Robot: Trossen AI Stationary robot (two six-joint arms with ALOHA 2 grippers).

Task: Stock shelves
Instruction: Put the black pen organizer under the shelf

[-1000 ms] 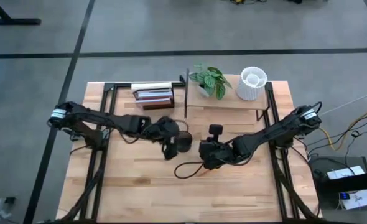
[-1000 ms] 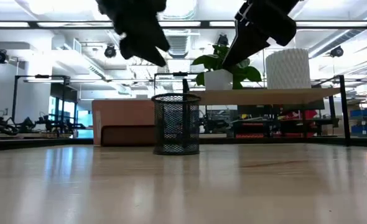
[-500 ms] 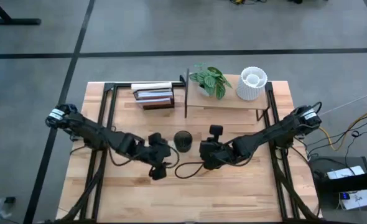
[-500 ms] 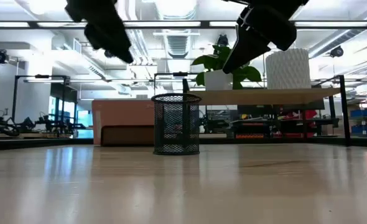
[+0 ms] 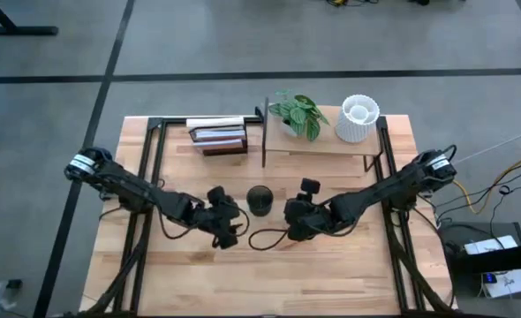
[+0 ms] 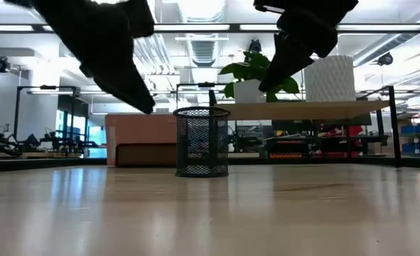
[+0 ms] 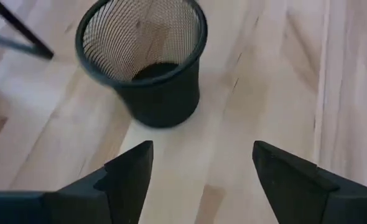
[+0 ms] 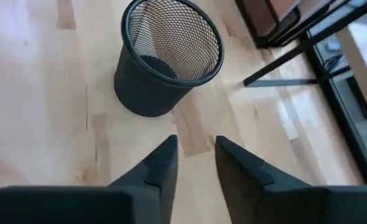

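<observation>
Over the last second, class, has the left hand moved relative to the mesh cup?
Yes. The left hand has drawn back from over the mesh cup, toward the table's near edge.

We find the shelves [image 5: 322, 146] at the table's far edge, right of centre: a thin black metal frame carrying a pale rectangular wooden board. In the low view the board [image 6: 317, 109] sits level, raised above the tabletop on upright posts.

Left claw [image 7: 199, 180] spread wide; right claw [image 8: 196, 165] nearly closed, both empty.
</observation>
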